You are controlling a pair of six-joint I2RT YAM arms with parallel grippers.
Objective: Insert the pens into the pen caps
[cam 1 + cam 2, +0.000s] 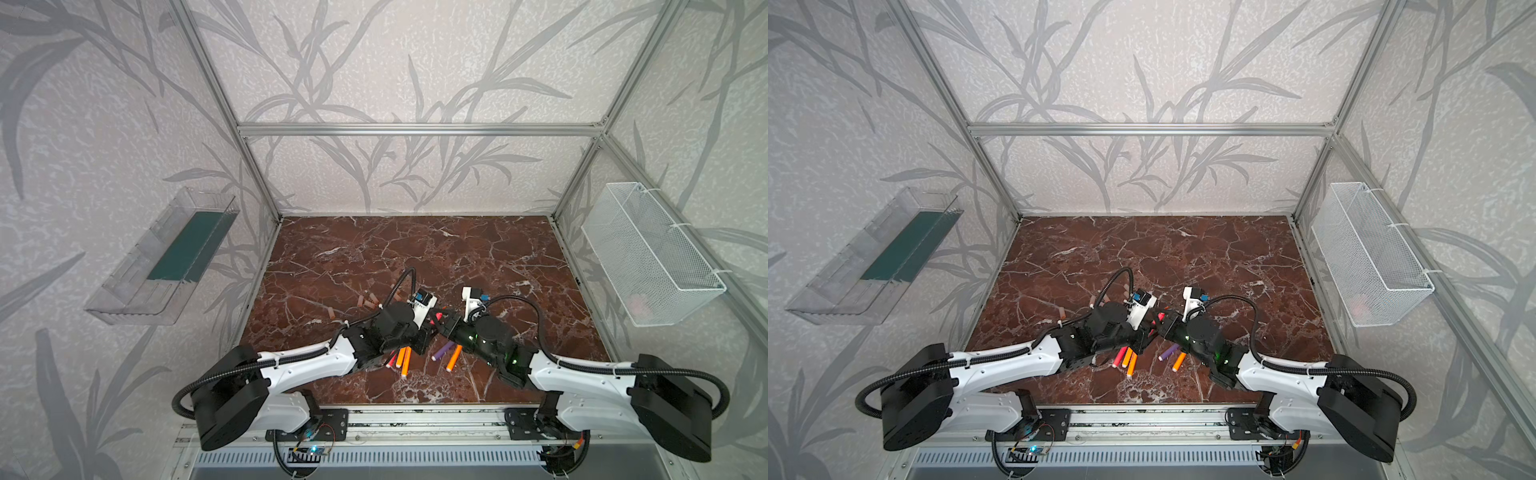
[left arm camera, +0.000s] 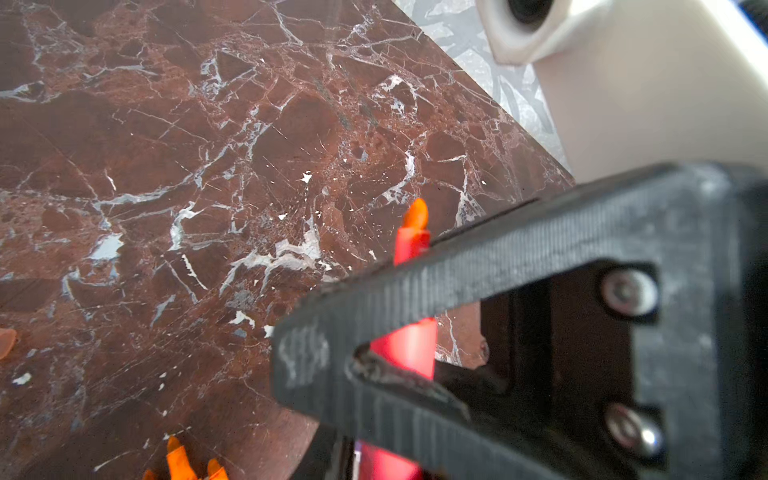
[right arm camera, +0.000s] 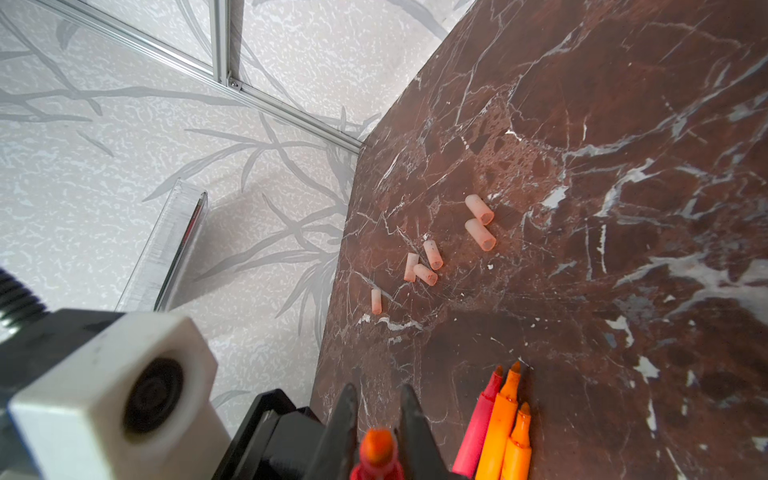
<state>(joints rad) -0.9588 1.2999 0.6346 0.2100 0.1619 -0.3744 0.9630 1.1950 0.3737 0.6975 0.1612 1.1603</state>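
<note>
Left gripper [image 2: 353, 359] and right gripper [image 3: 378, 392] both clamp, apparently, one red pen [image 1: 436, 317] mid-frame; caps [image 1: 368, 304] lie upper-left, nearer the left gripper.

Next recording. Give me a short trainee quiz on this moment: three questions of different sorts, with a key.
1. True or false: six pen caps lie loose on the table, none fitted on a pen.
2. Which pen do the left gripper and the right gripper both clamp? A purple; B pink-red; C orange.
3. How many pens lie on the table in a top view?
Key: 1 true; 2 B, the pink-red pen; 3 five.
</note>
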